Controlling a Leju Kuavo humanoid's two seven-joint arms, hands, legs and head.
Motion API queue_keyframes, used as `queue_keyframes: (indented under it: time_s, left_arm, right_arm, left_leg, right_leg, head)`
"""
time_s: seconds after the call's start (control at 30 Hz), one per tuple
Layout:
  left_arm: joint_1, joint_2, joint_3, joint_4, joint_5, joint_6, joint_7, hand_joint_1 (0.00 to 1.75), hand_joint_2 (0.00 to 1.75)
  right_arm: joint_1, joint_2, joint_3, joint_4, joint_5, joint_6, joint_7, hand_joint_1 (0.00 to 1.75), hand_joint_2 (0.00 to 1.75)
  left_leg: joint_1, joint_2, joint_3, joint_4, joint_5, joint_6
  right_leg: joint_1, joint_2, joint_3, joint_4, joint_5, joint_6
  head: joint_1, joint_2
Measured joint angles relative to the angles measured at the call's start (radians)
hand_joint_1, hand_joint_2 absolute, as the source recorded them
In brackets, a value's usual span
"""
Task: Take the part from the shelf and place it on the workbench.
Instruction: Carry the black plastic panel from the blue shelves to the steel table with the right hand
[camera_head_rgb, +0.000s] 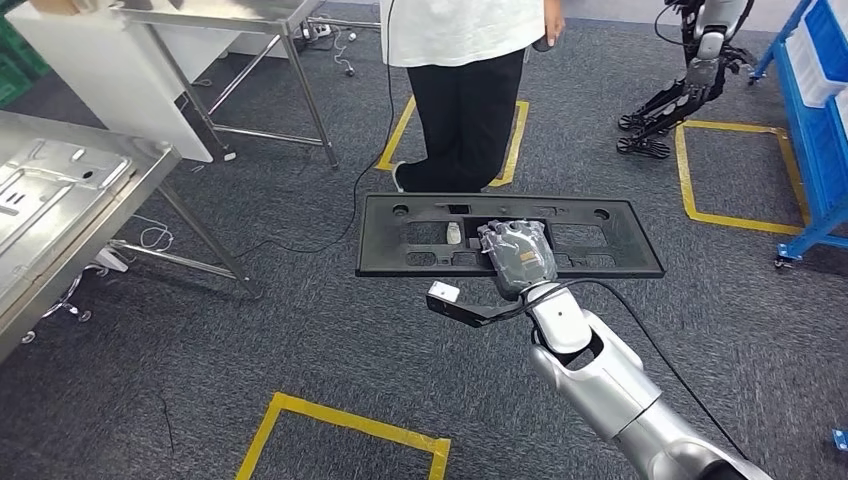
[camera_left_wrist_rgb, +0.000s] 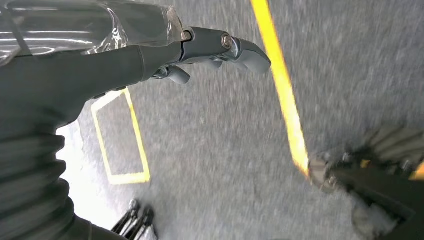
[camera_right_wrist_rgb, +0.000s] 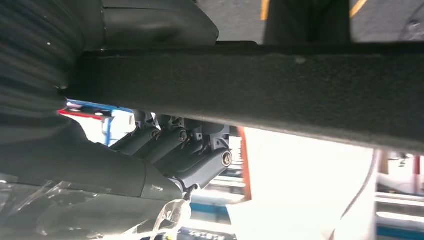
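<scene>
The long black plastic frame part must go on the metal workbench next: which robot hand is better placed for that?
Right. The right robot hand already grips the long black plastic frame part at its middle, above the carpet. The left robot hand hangs over the floor, holding nothing. The metal workbench stands to the left.

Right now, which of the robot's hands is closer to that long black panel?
Right. The right hand grips the black plastic panel near its middle; the left hand hangs apart over the grey carpet, holding nothing.
</scene>
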Motion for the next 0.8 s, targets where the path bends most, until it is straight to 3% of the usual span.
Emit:
queue_keyframes:
  time_s: [0.03,0.07,0.13,0.17,0.2,0.27,0.33,0.43,0.47,0.5,0.53,0.57,0.63,0.67,0.7,0.77,0.8]
  left_arm:
    - [0.002,0.000,0.000,0.000,-0.001,-0.001,0.000,0.00,1.75]
    - [0.003,0.000,0.000,0.000,-0.001,-0.001,0.001,0.00,1.75]
    - [0.000,0.005,0.000,0.000,-0.003,-0.001,0.002,0.00,1.75]
    - [-0.005,0.009,0.000,0.000,-0.004,0.000,0.003,0.00,1.75]
    - [-0.009,0.013,0.001,0.000,-0.006,0.000,0.005,0.00,1.75]
    - [-0.012,0.017,0.001,0.000,-0.010,0.001,0.006,0.00,1.75]
    - [-0.010,0.016,0.003,0.000,-0.014,0.001,0.005,0.00,1.75]
    - [-0.015,0.012,0.004,0.000,-0.015,0.000,0.000,0.00,1.75]
    - [-0.017,0.010,0.004,0.000,-0.015,0.000,-0.001,0.00,1.75]
    - [-0.017,0.008,0.004,0.000,-0.016,-0.001,-0.001,0.00,1.75]
    - [-0.017,0.007,0.004,0.000,-0.016,-0.002,-0.001,0.00,1.75]
    - [-0.016,0.007,0.004,0.000,-0.016,-0.002,-0.001,0.00,1.75]
    - [-0.015,0.007,0.005,0.000,-0.016,-0.004,-0.002,0.00,1.75]
    - [-0.014,0.008,0.006,0.000,-0.016,-0.004,-0.002,0.00,1.75]
    - [-0.013,0.009,0.006,0.000,-0.016,-0.004,-0.002,0.00,1.75]
    - [-0.007,0.010,0.006,0.000,-0.016,-0.005,-0.002,0.00,1.75]
    - [-0.002,0.011,0.006,-0.001,-0.016,-0.006,-0.002,0.00,1.75]
  right_arm:
    - [0.002,0.000,0.000,0.000,0.000,0.000,0.000,1.75,1.75]
    - [0.002,0.001,0.000,0.000,0.001,0.000,0.000,1.75,1.75]
    - [0.002,0.002,-0.001,0.000,0.001,0.000,0.000,1.75,1.75]
    - [0.002,0.002,-0.001,0.000,0.002,0.000,0.000,1.75,1.75]
    - [0.003,0.002,-0.002,0.001,0.002,0.000,0.000,1.75,1.75]
    - [0.005,0.004,-0.002,0.001,0.002,0.000,0.001,1.75,1.75]
    - [0.006,0.007,-0.002,0.001,0.001,-0.001,0.001,1.75,1.75]
    - [0.013,0.005,-0.002,0.003,-0.001,-0.003,0.000,1.75,1.75]
    - [0.018,0.003,-0.002,0.004,-0.001,-0.003,0.000,1.75,1.75]
    - [0.022,0.001,-0.002,0.006,-0.001,-0.003,0.000,1.75,1.75]
    - [0.025,0.001,-0.002,0.006,-0.001,-0.003,0.000,1.75,1.75]
    - [0.026,0.001,-0.002,0.007,-0.001,-0.003,0.000,1.75,1.75]
    - [0.024,0.002,-0.002,0.007,-0.001,-0.003,-0.001,1.75,1.75]
    - [0.022,0.002,-0.002,0.007,-0.001,-0.003,-0.001,1.75,1.75]
    - [0.022,0.003,-0.003,0.007,-0.001,-0.003,-0.001,1.75,1.75]
    - [0.021,0.005,-0.003,0.007,-0.001,-0.002,-0.001,1.75,1.75]
    - [0.020,0.007,-0.002,0.007,-0.001,-0.002,-0.001,1.75,1.75]
  left_leg:
    - [-0.005,0.002,0.017,-0.038,0.025,0.008]
    - [-0.015,0.008,0.055,-0.114,0.064,0.018]
    - [-0.043,0.046,0.144,-0.283,0.134,0.042]
    - [-0.054,0.063,0.172,-0.336,0.149,0.053]
    - [-0.061,0.073,0.184,-0.360,0.150,0.061]
    - [-0.058,0.061,0.195,-0.381,0.144,0.067]
    - [-0.047,0.043,0.210,-0.400,0.146,0.069]
    - [-0.032,0.011,0.218,-0.401,0.146,0.071]
    - [-0.029,-0.004,0.220,-0.400,0.145,0.071]
    - [-0.024,-0.018,0.221,-0.398,0.144,0.070]
    - [-0.018,-0.033,0.222,-0.393,0.142,0.066]
    - [-0.012,-0.048,0.222,-0.387,0.138,0.060]
    - [-0.003,-0.075,0.219,-0.366,0.126,0.044]
    - [-0.002,-0.086,0.215,-0.358,0.123,0.038]
    - [-0.002,-0.095,0.211,-0.354,0.123,0.033]
    - [-0.001,-0.109,0.206,-0.355,0.126,0.028]
    - [-0.001,-0.105,0.200,-0.349,0.120,0.025]
  right_leg:
    - [0.002,-0.009,0.005,-0.002,-0.003,-0.002]
    - [0.003,-0.018,0.013,-0.004,-0.006,-0.004]
    - [0.006,-0.036,0.029,-0.011,-0.014,-0.007]
    - [0.007,-0.045,0.034,-0.014,-0.017,-0.007]
    - [0.010,-0.054,0.036,-0.015,-0.019,-0.006]
    - [0.015,-0.068,0.036,-0.015,-0.025,-0.001]
    - [0.016,-0.044,0.020,0.025,-0.052,0.003]
    - [0.013,0.017,-0.086,0.239,-0.138,0.014]
    - [0.012,0.024,-0.123,0.302,-0.153,0.020]
    - [0.010,0.026,-0.141,0.322,-0.148,0.025]
    - [0.005,0.028,-0.138,0.300,-0.123,0.032]
    - [-0.001,0.033,-0.113,0.238,-0.084,0.041]
    - [-0.022,0.076,-0.037,0.083,-0.016,0.058]
    - [-0.030,0.094,-0.011,0.033,0.001,0.058]
    - [-0.034,0.105,0.002,0.008,0.005,0.054]
    - [-0.030,0.084,0.005,0.005,0.005,0.033]
    - [-0.028,0.071,0.005,0.005,0.004,0.026]
  head:
    - [0.000,0.000]
    - [0.000,0.000]
    - [0.000,0.000]
    - [0.000,0.000]
    - [0.000,0.000]
    - [0.000,0.000]
    - [0.000,0.000]
    - [0.000,0.000]
    - [0.000,0.000]
    - [0.000,0.000]
    - [0.000,0.000]
    - [0.000,0.000]
    - [0.000,0.000]
    - [0.000,0.000]
    - [0.000,0.000]
    - [0.000,0.000]
    - [0.000,0.000]
